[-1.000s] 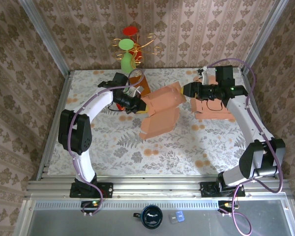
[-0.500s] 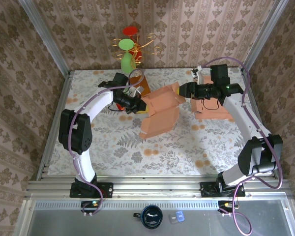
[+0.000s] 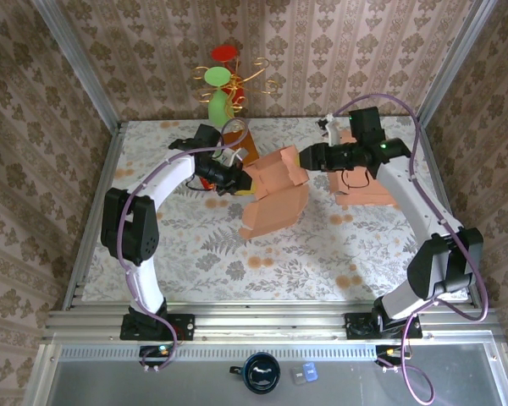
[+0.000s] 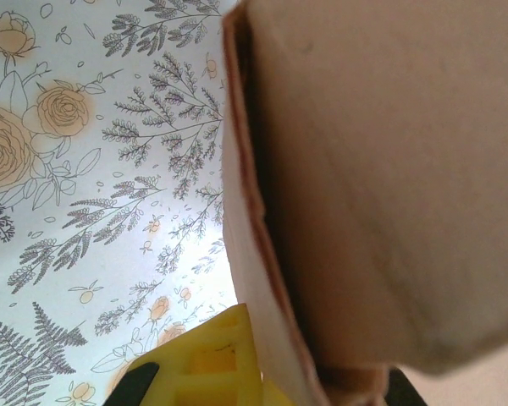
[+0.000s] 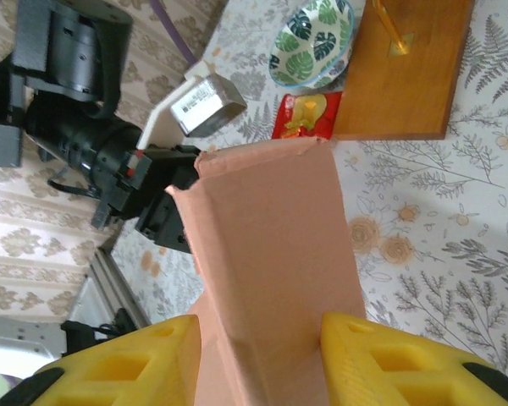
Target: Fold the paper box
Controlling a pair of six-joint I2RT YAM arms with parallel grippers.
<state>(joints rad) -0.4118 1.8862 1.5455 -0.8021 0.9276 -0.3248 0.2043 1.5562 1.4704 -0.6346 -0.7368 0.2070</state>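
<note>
Paper box (image 3: 275,190) hangs half-formed above the table (image 3: 195,245), between the two end effectors. Left gripper (image 3: 235,179) is clamped tight on the box's left wall, probably as the anchor so the panels cannot swing. Right gripper (image 3: 309,158) straddles the upper flap (image 5: 267,245), with a yellow finger (image 5: 152,355) on each side. Whether they pinch it, cannot tell. Judged: the flap is lined up for creasing.

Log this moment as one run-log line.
left claw: shut on paper box edge | right claw: astride flap, grip unclear | paper box: not yet folded shut
</note>
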